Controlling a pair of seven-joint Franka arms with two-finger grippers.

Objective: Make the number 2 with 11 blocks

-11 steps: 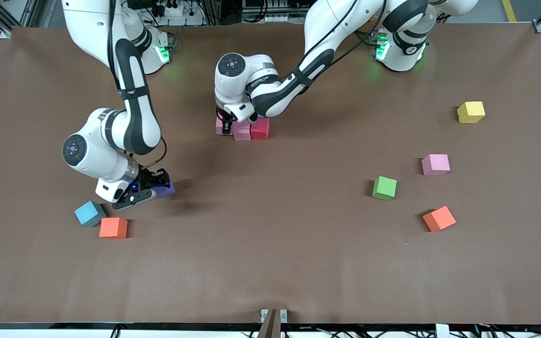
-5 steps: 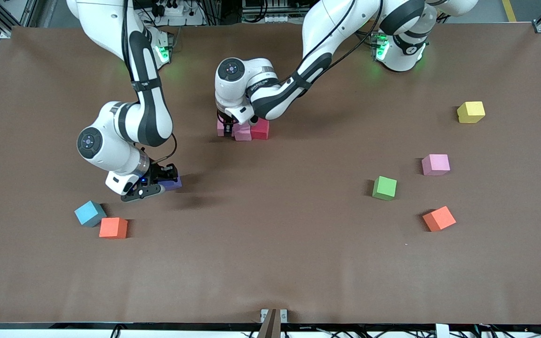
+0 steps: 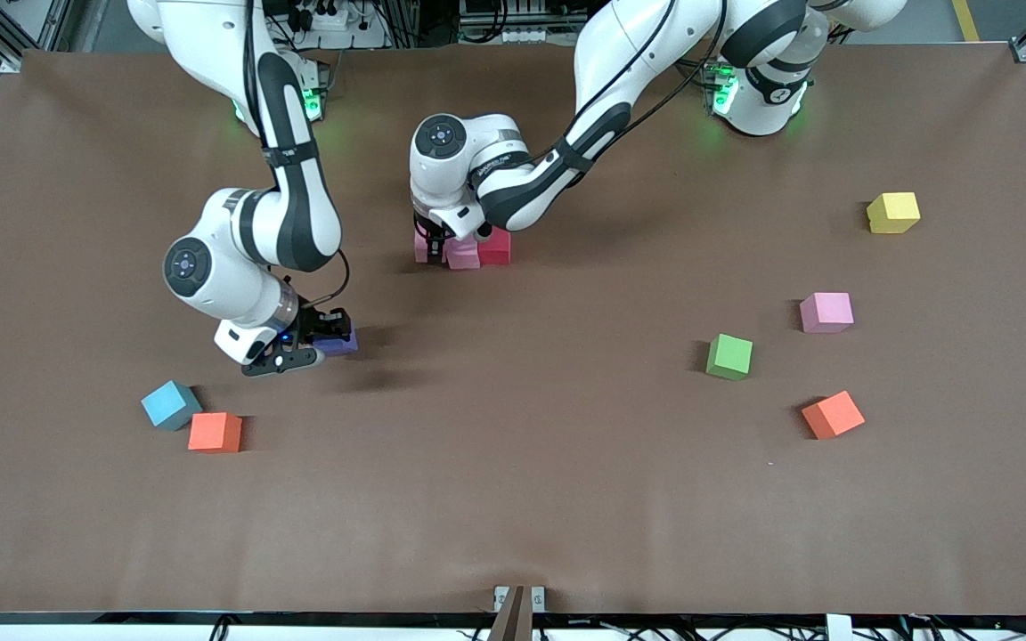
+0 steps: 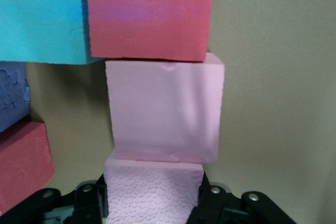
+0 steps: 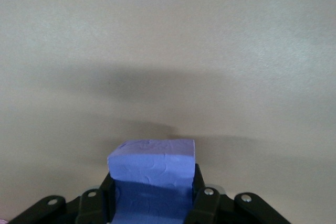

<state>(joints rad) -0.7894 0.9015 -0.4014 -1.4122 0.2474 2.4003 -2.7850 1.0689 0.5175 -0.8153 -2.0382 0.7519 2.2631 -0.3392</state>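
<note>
The right gripper (image 3: 321, 343) pinches a purple block (image 3: 337, 343), carried above the table toward the cluster (image 3: 464, 249), where the left gripper (image 3: 435, 242) clamps a pink block (image 4: 152, 195). Next comes setting purple flush against the cluster. Loose, I count six: blue, two orange-red, green, pink, yellow; the cluster seems to hold six.

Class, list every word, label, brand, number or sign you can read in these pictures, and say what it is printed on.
No text can be read.
Left arm: a small dark marking on its white casing, too blurred to read.
Blocks, such as the yellow block: plain, no print.
Table: no signs.
</note>
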